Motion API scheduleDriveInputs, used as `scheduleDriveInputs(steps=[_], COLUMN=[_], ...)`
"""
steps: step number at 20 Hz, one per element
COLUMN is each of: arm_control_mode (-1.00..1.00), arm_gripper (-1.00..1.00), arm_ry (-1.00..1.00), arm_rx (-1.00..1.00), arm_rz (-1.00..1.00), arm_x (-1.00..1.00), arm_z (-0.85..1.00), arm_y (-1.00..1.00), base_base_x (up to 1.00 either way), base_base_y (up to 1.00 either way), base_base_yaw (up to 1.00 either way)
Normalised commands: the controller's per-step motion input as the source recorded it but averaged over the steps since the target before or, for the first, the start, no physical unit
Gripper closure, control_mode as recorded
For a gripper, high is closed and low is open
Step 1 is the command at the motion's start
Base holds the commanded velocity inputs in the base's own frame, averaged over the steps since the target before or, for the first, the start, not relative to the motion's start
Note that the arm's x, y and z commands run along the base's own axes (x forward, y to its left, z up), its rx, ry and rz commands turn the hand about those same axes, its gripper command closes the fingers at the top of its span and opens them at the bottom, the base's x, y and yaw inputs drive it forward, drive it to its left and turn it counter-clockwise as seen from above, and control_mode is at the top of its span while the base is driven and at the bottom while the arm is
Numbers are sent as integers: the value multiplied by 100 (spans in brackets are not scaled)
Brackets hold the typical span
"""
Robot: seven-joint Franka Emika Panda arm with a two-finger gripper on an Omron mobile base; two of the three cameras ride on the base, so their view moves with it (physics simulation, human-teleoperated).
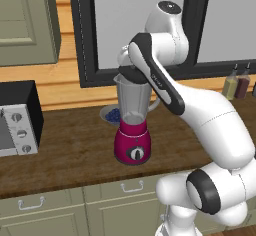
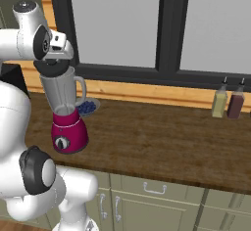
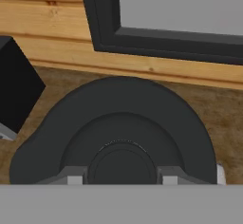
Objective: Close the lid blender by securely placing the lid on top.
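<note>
End effector (image 3: 121, 174) clamped on lid (image 3: 118, 123), lid sitting at blender (image 1: 132, 122) jar mouth

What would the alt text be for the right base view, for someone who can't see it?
A white robot arm's end effector holds a black lid at the mouth of a clear blender with a magenta base, on a wooden counter. A bowl of blue contents sits behind the blender, and two bottles stand at far right below a dark-framed window.
</note>
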Motion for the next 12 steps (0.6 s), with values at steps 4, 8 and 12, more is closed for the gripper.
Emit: scheduleDriveInputs(steps=[4,8,12], arm_control_mode=[-100,-100,-100], arm_gripper=[100,100,100], arm_ry=[4,6,7], arm_rx=[0,0,0], arm_rz=[5,4,4], arm_x=[15,12,9], arm_z=[-4,-4,-3], arm_y=[0,0,0], base_base_x=[0,0,0], base_base_y=[0,0,0], base_base_yaw=[0,0,0])
